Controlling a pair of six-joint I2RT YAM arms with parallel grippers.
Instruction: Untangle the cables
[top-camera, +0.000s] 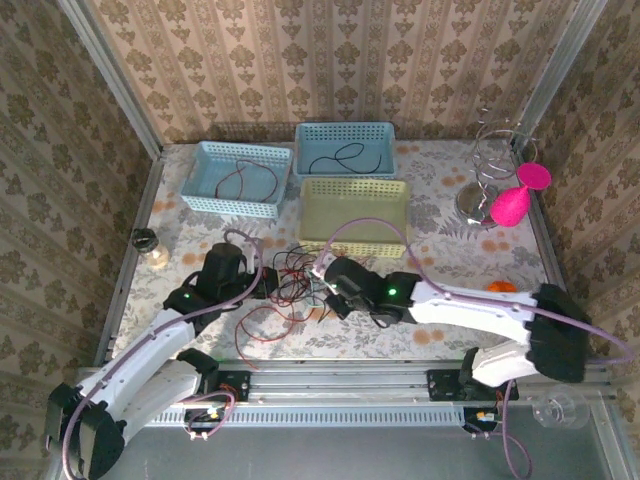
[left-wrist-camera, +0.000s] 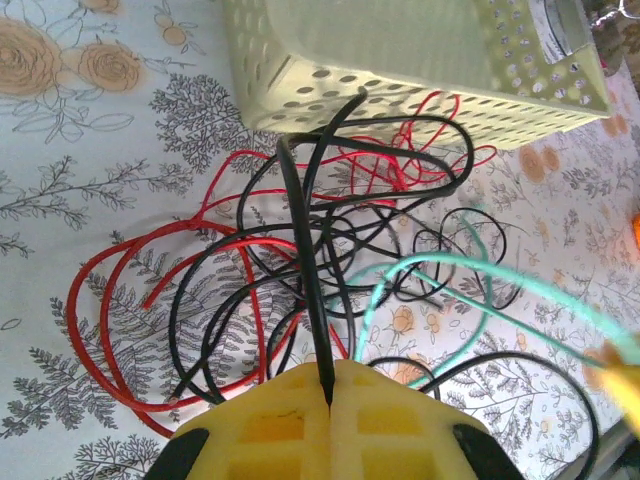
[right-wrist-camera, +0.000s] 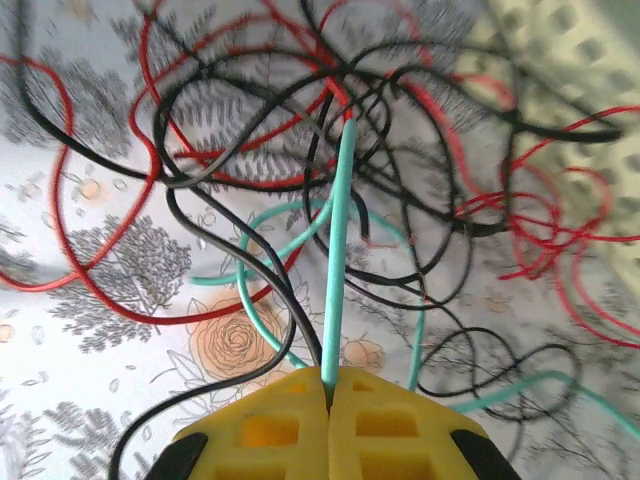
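OK, surroundings first. We count three perforated plastic baskets at the back of the flower-print table (top-camera: 440, 215): two light blue, one pale yellow. The left blue basket (top-camera: 238, 178) holds a red loop and the rear blue basket (top-camera: 345, 150) a black one. The pale yellow basket (top-camera: 355, 215) sits just behind the tangle. Red loops lie against its near wall, so it crowds that side. Off right we see one wire spiral stand (top-camera: 487, 170) and one pink goblet-shaped piece (top-camera: 518, 198). At the left edge is one small glass jar (top-camera: 150, 248).

The tangled thin cables (top-camera: 290, 290) lie on the table between the two arms. We make out one pale green cable (right-wrist-camera: 338, 250). Red and black strands overlap too much for us to count.

Jaws: the left gripper (left-wrist-camera: 328, 385) is clenched on a thin black cable (left-wrist-camera: 303, 240), which rises from the pinch toward the yellow basket. The right gripper (right-wrist-camera: 328, 385) is clenched on the pale green cable, which runs straight out over the pile.
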